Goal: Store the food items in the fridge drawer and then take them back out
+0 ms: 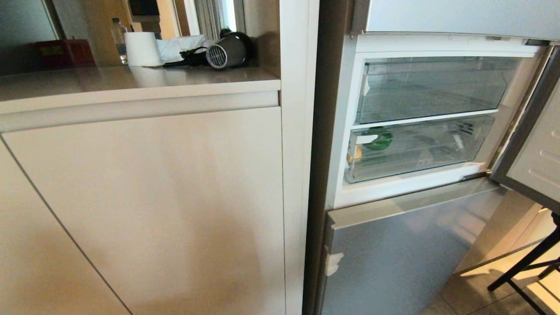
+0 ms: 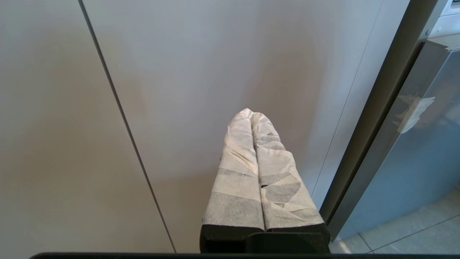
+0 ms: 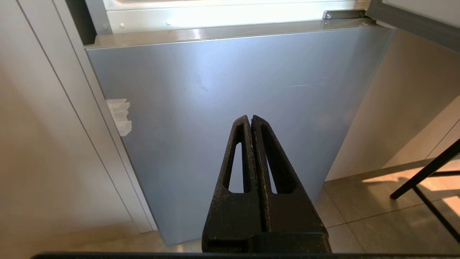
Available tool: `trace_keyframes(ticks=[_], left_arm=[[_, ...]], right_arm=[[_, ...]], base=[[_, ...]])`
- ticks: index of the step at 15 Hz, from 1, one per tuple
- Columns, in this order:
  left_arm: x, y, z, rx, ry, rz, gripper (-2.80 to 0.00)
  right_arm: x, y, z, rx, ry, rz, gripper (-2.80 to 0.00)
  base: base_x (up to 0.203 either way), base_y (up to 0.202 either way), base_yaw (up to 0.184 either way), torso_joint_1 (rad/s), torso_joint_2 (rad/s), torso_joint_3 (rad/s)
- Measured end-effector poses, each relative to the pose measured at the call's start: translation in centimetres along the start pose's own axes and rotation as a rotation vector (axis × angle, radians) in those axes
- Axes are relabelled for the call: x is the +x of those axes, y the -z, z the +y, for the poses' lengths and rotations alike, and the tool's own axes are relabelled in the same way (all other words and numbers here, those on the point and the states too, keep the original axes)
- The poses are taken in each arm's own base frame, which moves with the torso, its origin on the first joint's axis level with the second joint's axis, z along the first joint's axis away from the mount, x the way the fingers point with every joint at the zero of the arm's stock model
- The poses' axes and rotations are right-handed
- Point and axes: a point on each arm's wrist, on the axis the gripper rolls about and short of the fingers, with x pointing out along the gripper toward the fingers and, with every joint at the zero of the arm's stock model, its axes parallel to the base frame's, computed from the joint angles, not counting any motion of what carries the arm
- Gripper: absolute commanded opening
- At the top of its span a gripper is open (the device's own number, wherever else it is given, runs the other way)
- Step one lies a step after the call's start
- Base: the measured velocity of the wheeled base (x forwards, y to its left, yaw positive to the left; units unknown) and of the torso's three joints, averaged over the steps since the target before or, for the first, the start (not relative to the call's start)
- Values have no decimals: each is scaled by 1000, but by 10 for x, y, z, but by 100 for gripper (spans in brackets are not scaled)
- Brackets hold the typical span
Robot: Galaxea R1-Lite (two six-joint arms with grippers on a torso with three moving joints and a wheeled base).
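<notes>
To take the food items back out cleanly, begin at the fridge drawer [image 1: 437, 151], the lower of two clear bins behind the open fridge door [image 1: 536, 153]. Judged pushed fully in. Visible through its clear front, at the left end: bell pepper [image 1: 377, 139], dark green and glossy, toward the back; potato [image 1: 356, 154], tan, just beside and in front of it, close to the left wall. Upper drawer [image 1: 433, 87] apparently without food. Storing half judged complete; retrieval not yet begun.

Left gripper [image 2: 251, 113]: tape-wrapped fingers pressed together, holding nothing, low before the beige cabinet door [image 2: 215, 54]. Right gripper [image 3: 250, 118]: black fingers likewise pressed together and empty, low before the closed silver-blue lower door [image 3: 233, 79], beneath drawer level. Neither visible from the head camera.

- Raise the working gripper to drawer height and spread the fingers before approaching.
- Catch the drawer's front lip near its middle, not at a corner, and pull straight out along the rail to avoid racking.
- Draw out far enough to expose both items from above.
- Take the potato first, as the nearer. Grip across its widest part, gently, to avoid squirting a round body sideways.
- For the slick pepper, close across the lobes rather than on the stem.
- Keep clear of the open door on the right and of the black stand leg [image 1: 529, 262] beside it.
</notes>
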Motion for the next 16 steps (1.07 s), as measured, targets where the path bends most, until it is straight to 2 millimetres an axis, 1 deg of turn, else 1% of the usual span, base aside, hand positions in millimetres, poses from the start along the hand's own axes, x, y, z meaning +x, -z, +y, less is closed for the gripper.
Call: trace_keyframes(ticks=[3, 5, 6, 7, 8, 10, 11, 12, 14, 16], left_arm=[[0, 0, 0, 0, 0, 0, -280], [0, 0, 0, 0, 0, 0, -280], [0, 0, 0, 0, 0, 0, -280], [0, 0, 0, 0, 0, 0, -280], [0, 0, 0, 0, 0, 0, -280], [0, 0, 0, 0, 0, 0, -280], [0, 0, 0, 0, 0, 0, -280], [0, 0, 0, 0, 0, 0, -280], [0, 0, 0, 0, 0, 0, -280], [0, 0, 0, 0, 0, 0, -280]], right_arm=[[0, 0, 0, 1, 3, -1, -280], [-2, -7, 0, -3, 23, -14, -280], [-5, -19, -1, -2, 33, -44, -280], [-6, -27, -1, -1, 39, -41, -280], [-5, -40, -1, 5, 41, -33, -280], [7, -64, -1, 28, 36, 32, -280], [18, -76, 0, 41, 25, 73, -280], [34, -87, 0, 52, 10, 114, 0], [69, -102, 1, 68, -7, 173, 0], [111, -109, 1, 76, -13, 209, 0]], base=[[0, 0, 0, 0, 0, 0], [0, 0, 0, 0, 0, 0], [0, 0, 0, 0, 0, 0], [0, 0, 0, 0, 0, 0], [0, 0, 0, 0, 0, 0], [0, 0, 0, 0, 0, 0], [0, 0, 0, 0, 0, 0], [0, 0, 0, 0, 0, 0], [0, 0, 0, 0, 0, 0], [0, 0, 0, 0, 0, 0]])
